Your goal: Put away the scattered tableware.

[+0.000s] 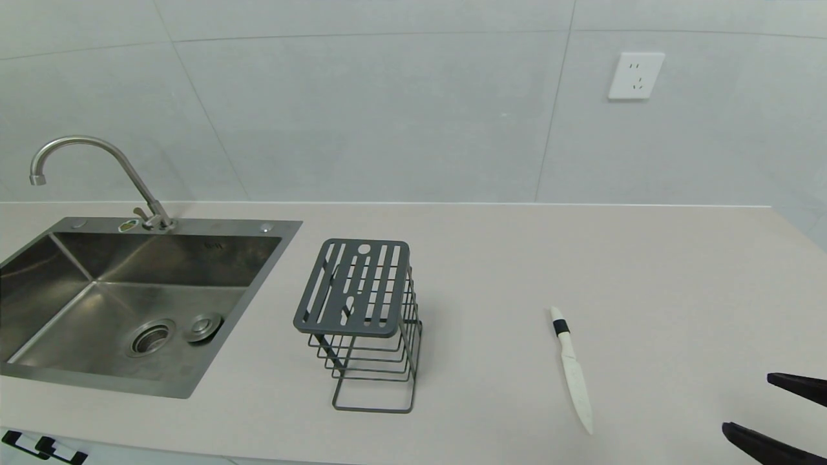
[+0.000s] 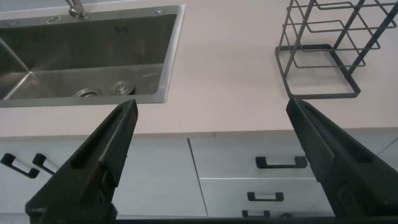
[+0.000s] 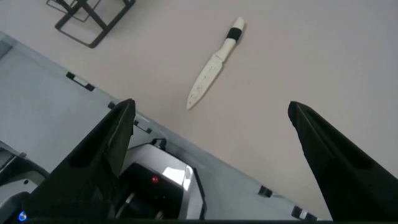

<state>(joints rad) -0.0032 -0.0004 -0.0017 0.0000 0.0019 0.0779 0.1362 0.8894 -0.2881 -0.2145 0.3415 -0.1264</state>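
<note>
Knife [image 1: 571, 368] flat on counter [image 1: 646, 271], right of rack [image 1: 354, 287]; sink marking [image 1: 213, 245] illegible

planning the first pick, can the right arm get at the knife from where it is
Probably yes: the knife lies flat on bare counter near the open right hand, with nothing between them. The rack stands well off to the knife's left.

Knife [image 1: 571, 369] lies flat; rack [image 1: 355, 287] (upright) beside sink [image 1: 213, 226]

The knife [image 1: 572, 369] is white with a black band, the rack [image 1: 354, 287] dark grey.
</note>
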